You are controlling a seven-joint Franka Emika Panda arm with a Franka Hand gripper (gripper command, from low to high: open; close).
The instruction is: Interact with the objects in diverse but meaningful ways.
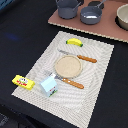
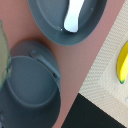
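While my claw itself stays out of sight, its jaws open, below me sit two dark grey pots (image 2: 30,85), a white bottle (image 2: 74,16) inside one, banana (image 2: 122,62) beside

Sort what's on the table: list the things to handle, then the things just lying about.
To handle: banana, yellow packet, milk carton, white bottle lying in a pot, two grey pots.

Lying about: placemat, wooden plate, knife, fork, bowl.
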